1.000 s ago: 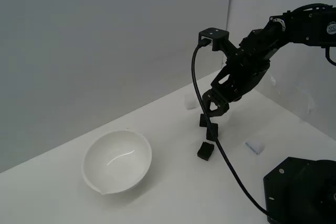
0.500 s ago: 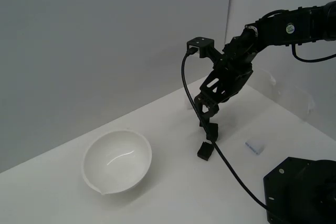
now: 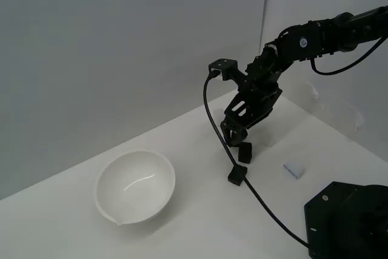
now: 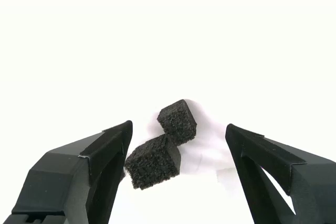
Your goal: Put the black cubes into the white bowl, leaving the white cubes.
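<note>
While jaws are spread wide | gripper (image 4: 178, 135) | two black cubes (image 4: 164, 150) are framed between, ungrasped, touching.

White tabletop (image 3: 182, 228) w/ grey wall (image 3: 121, 40) behind; black cable (image 3: 267, 201) trails across the surface

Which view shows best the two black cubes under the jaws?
The wrist view: both black cubes fill the gap between the open jaws, corners touching. The exterior view shows one of them small, the other hidden behind the gripper.
</note>
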